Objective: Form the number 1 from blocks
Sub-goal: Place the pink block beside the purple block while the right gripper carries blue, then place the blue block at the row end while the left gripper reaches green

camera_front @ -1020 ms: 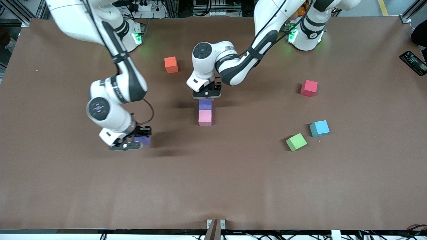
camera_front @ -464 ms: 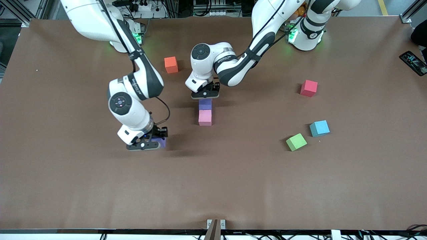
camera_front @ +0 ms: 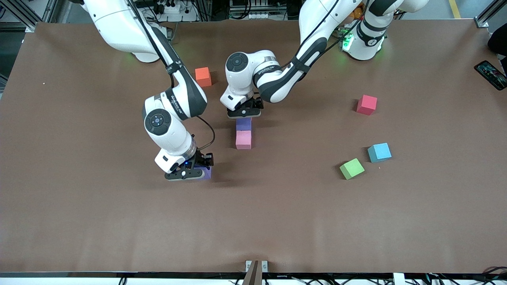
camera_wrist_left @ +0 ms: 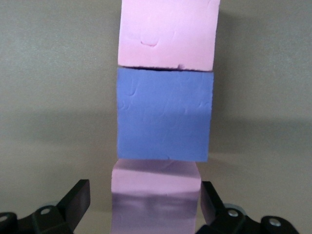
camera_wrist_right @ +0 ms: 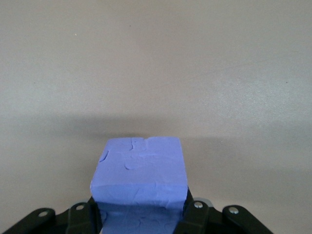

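Note:
Three blocks form a line on the table: a light pink block [camera_wrist_left: 155, 195], a purple block [camera_front: 243, 124] [camera_wrist_left: 165, 114] and a second pink block [camera_front: 243, 139] [camera_wrist_left: 168, 34] nearest the front camera. My left gripper [camera_front: 244, 114] [camera_wrist_left: 144, 204] stands open around the first pink block, with a gap at each finger; its hand hides that block in the front view. My right gripper [camera_front: 189, 173] [camera_wrist_right: 141, 217] is shut on another purple block [camera_front: 206, 173] [camera_wrist_right: 139, 170], low over bare table toward the right arm's end from the line. A green block [camera_front: 351, 168] lies apart, toward the left arm's end.
An orange cube [camera_front: 203, 76] sits near the right arm's base. Red [camera_front: 366, 105] and light blue [camera_front: 379, 152] cubes lie by the green block. A phone [camera_front: 491, 74] rests at the table's edge at the left arm's end.
The left gripper has opened and let go of the pink block. The right arm has carried its purple block sideways toward the line of blocks.

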{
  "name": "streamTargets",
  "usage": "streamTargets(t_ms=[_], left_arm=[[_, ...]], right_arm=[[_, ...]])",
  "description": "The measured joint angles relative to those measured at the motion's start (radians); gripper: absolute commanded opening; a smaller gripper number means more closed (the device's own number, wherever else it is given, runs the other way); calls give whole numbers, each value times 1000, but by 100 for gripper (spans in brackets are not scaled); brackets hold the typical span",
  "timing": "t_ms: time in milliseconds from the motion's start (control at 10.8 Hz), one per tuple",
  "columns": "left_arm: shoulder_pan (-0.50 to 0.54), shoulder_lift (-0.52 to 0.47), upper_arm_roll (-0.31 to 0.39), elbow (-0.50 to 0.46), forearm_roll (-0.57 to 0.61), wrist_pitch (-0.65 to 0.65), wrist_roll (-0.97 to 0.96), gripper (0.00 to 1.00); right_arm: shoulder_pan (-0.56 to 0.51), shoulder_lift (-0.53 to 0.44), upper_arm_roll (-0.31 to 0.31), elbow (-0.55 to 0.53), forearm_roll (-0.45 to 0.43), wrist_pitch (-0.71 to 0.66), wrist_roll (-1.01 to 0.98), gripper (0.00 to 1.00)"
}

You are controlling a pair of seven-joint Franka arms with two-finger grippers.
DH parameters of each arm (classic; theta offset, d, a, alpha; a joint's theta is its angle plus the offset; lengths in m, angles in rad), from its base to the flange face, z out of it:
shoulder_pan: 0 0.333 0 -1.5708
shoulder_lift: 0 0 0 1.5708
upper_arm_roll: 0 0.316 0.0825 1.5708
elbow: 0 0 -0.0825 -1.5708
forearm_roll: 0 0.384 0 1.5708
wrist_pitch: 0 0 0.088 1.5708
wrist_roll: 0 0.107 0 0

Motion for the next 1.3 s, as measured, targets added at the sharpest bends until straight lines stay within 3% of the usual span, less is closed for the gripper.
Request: streamTargets(t_ms=[464, 742, 1020, 1298], left_arm=[[6, -90, 2, 20, 0, -75, -1, 100], [95, -159, 13, 19, 0, -146, -4, 100], [339, -205, 2, -43, -1, -161, 31, 100], [681, -216, -130, -105, -1, -160, 146, 100]], right_arm=[[8, 6, 3, 0, 29, 3, 2, 48], [37, 28, 5, 26, 34, 6, 40, 48], [98, 84, 5, 102, 35, 4, 95, 48], [140, 149, 6, 158, 43, -3, 152, 48]])
